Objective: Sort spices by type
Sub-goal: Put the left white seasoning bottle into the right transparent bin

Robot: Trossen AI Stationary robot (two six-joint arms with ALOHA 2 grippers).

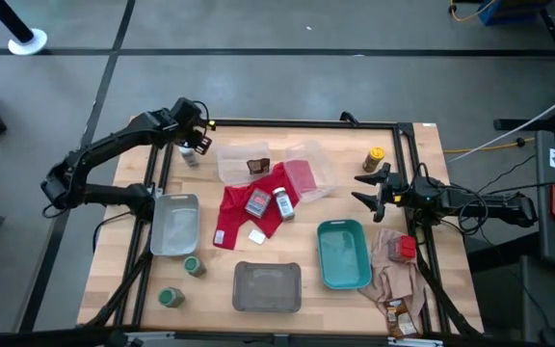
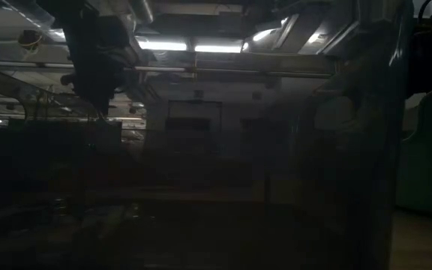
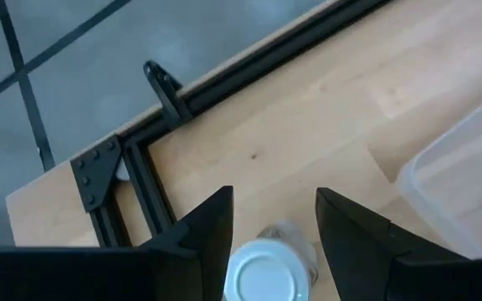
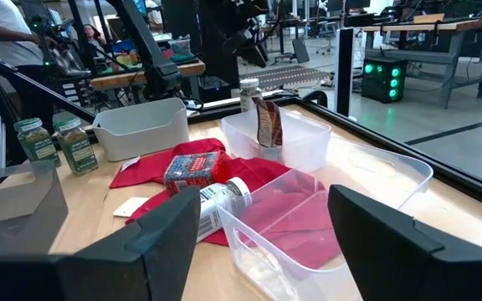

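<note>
My left gripper is over the table's far left corner, part open above a clear white-capped bottle, which also shows in the high view. My right gripper waits open and level at the table's right edge, nothing between its fingers. A red tin and another white-capped bottle lie on a red cloth at mid-table. A dark brown packet leans inside a clear tray. A yellow-labelled jar stands far right. Two green-lidded jars stand near left. My left gripper has nothing between its two fingers, which are above the bottle's white cap. The fingers slant down from above. The bottle stands upright on the table.
A pale grey tray, a dark grey tray and a teal tray sit along the near half. A second clear tray overlaps the red cloth. A beige cloth at near right carries a red tin and brown packets.
</note>
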